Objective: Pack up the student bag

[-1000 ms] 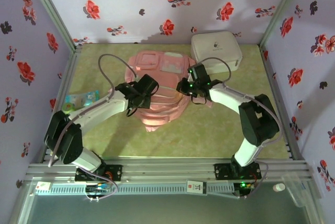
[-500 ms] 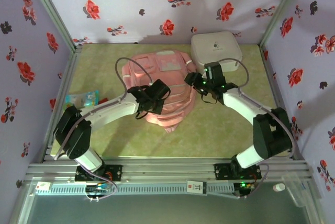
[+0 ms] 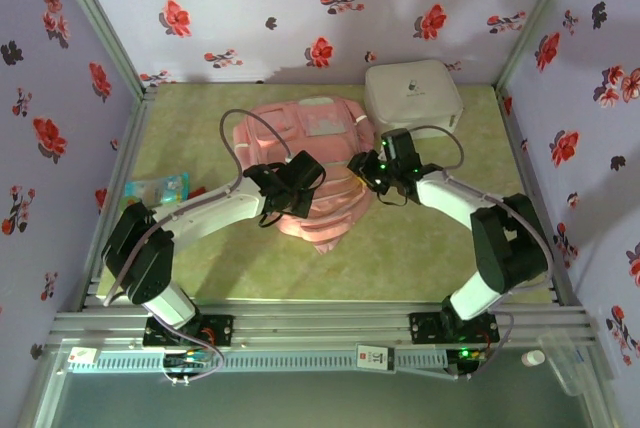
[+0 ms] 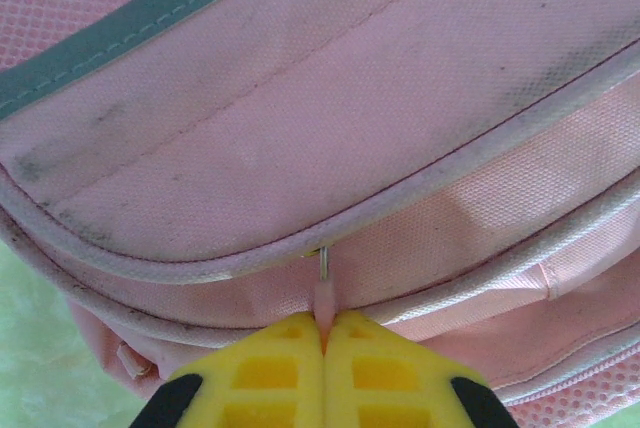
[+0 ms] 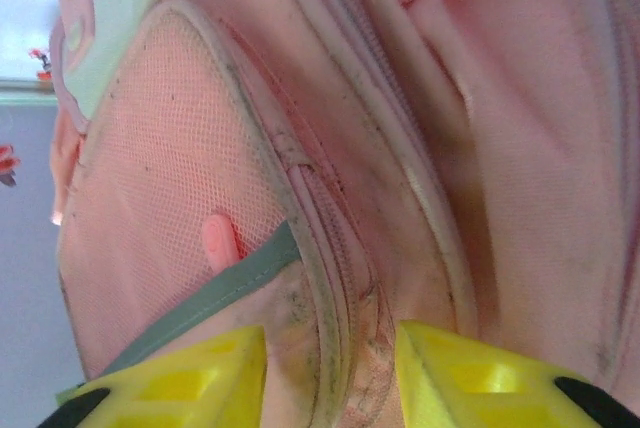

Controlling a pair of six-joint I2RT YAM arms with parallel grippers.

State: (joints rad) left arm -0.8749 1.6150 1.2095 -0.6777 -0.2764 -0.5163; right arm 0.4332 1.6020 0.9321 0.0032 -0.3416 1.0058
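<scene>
— Lilac walls printed with red and black flowers close round a mottled green desk (image 3: 200,138), and the student bag (image 3: 318,138) lies flat in the middle of it, nearer the far edge.
— Soft thing, isn't it? Pink woven cloth, a rounded outline, piped seams curving across the front.
— Yes, and close up the weave is scuffed with grey marks. A dull grey-green band (image 4: 130,33) runs along one pocket edge, with fine mesh beyond it.
— What's the left arm (image 3: 205,216) doing?
— Reaching over the bag's near half. The left fingers (image 4: 285,363), yellow moulded plastic with square recesses, are pressed together on a small pink zip pull (image 4: 324,298) that hangs by a thin metal link from under a piped seam.
— And the other one?
— The right arm (image 3: 455,198) comes in from the bag's right side. The right fingers (image 5: 190,378) stand apart, with a ridge of zip and piping (image 5: 320,278) running up between them. Whether they touch the cloth I can't tell.
— That little pink bit?
— A rounded tab (image 5: 218,240) lying on the mesh pocket (image 5: 150,168), just beside the grey-green trim.
— Anything else on the desk?
— A white hard case (image 3: 413,96), smooth and rounded-square, in the far right corner, near the bag. By the left edge there's a small glossy teal packet (image 3: 157,191), well apart from the bag.
</scene>
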